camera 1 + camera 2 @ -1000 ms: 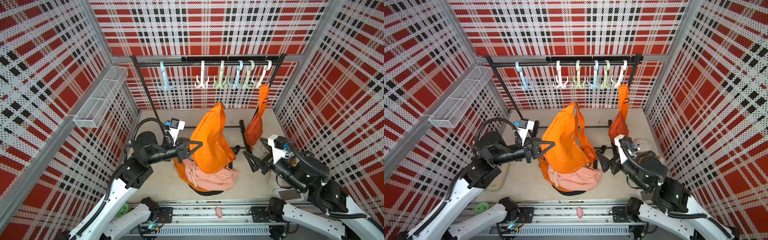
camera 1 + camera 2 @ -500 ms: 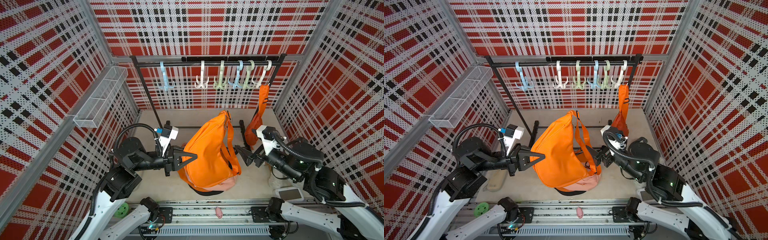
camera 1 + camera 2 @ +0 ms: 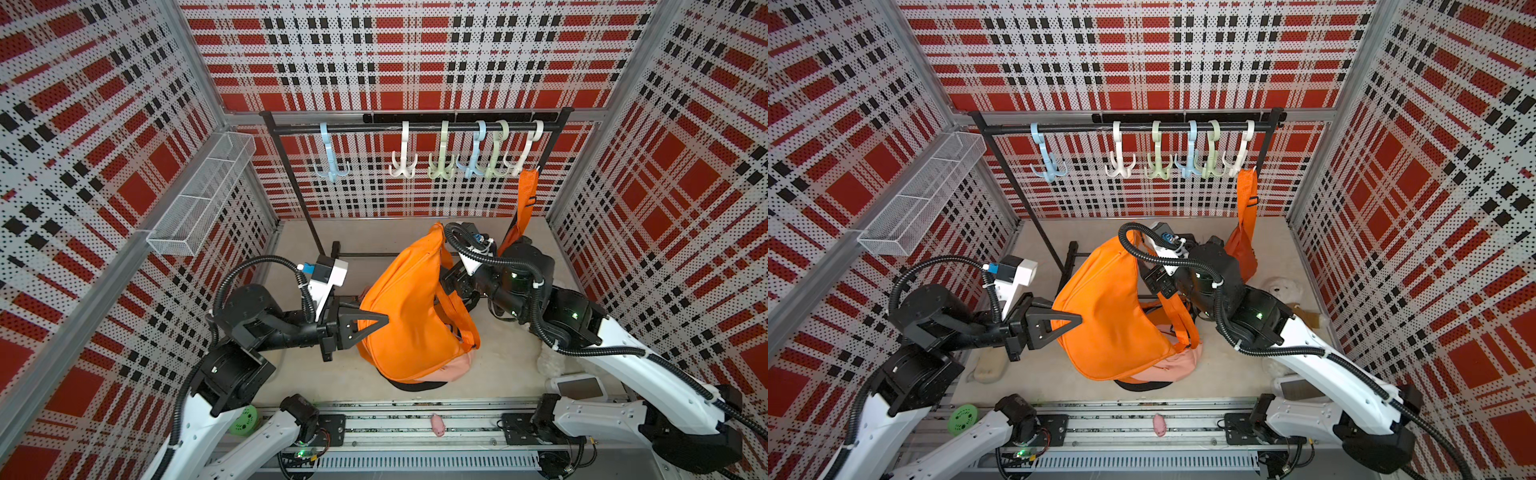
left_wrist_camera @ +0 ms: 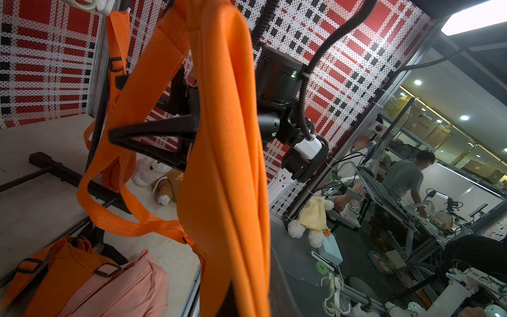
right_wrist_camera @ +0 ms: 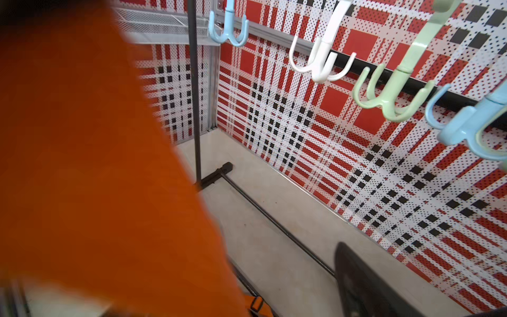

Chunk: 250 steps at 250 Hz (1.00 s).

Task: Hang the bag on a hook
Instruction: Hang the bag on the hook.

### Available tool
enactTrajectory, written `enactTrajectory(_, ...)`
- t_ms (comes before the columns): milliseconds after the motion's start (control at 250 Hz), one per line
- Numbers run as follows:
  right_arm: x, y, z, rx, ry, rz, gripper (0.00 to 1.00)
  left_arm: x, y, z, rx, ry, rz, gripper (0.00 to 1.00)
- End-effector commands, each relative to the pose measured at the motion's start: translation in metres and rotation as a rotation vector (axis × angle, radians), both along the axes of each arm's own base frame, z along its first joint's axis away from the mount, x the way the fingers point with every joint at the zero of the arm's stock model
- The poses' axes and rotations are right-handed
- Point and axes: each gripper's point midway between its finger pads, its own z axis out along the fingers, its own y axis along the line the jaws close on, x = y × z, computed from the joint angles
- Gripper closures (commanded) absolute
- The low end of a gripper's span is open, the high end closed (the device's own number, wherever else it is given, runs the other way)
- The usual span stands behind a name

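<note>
Orange bag point(image 3: 409, 320) upright, left claw point(image 3: 376, 322) clamped on its side, right claw point(image 3: 451, 277) beside its straps, still open.

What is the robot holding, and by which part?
The left gripper pinches the orange bag by its side fabric; the right gripper grips nothing yet.

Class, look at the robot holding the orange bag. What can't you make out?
- Right gripper: fingertips hidden behind the orange bag in both top views; right wrist view shows blurred orange cloth and one dark finger.
- Pink bag: mostly covered by the orange bag in both top views.
- Dark object beneath the bags: only an edge shows.
</note>
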Motion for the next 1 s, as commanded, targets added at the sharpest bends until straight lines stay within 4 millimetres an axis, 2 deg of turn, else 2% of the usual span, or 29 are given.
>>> enactTrajectory(0, 0.004, -0.011, 0.036, 0.113, -0.076, 0.009, 0.4, -0.005, 0.006, 0.0, -0.014, -0.014, 0.017, 1.0)
enactTrajectory(88, 0.01, -0.027, 0.042, 0.162, -0.073, 0.007, 0.56, -0.005, 0.007, -0.007, -0.011, -0.002, 0.025, 1.0)
enactTrajectory(180, 0.017, -0.045, 0.047, 0.212, -0.058, 0.008, 0.61, -0.005, 0.007, -0.011, -0.027, 0.008, 0.025, 1.0)
enactTrajectory(324, 0.021, -0.072, 0.051, 0.205, -0.072, -0.057, 0.58, 0.0, 0.008, -0.02, -0.028, 0.02, 0.057, 1.0)
enactTrajectory(444, 0.022, -0.098, 0.051, 0.187, -0.077, -0.119, 0.57, 0.026, 0.003, -0.034, -0.023, 0.073, 0.134, 1.0)
enactTrajectory(532, 0.026, -0.118, 0.048, 0.172, -0.065, -0.167, 0.57, 0.045, -0.008, -0.038, -0.047, 0.092, 0.15, 1.0)
enactTrajectory(692, 0.04, -0.151, 0.046, 0.165, -0.03, -0.237, 0.53, 0.066, -0.038, -0.036, -0.017, 0.045, 0.166, 1.0)
enactTrajectory(849, 0.059, -0.176, 0.06, 0.204, -0.015, -0.276, 0.53, 0.086, -0.068, -0.037, 0.022, 0.042, 0.142, 1.0)
enactTrajectory(997, 0.078, -0.189, 0.074, 0.219, -0.013, -0.305, 0.51, 0.106, -0.076, -0.03, -0.014, 0.041, 0.186, 1.0)
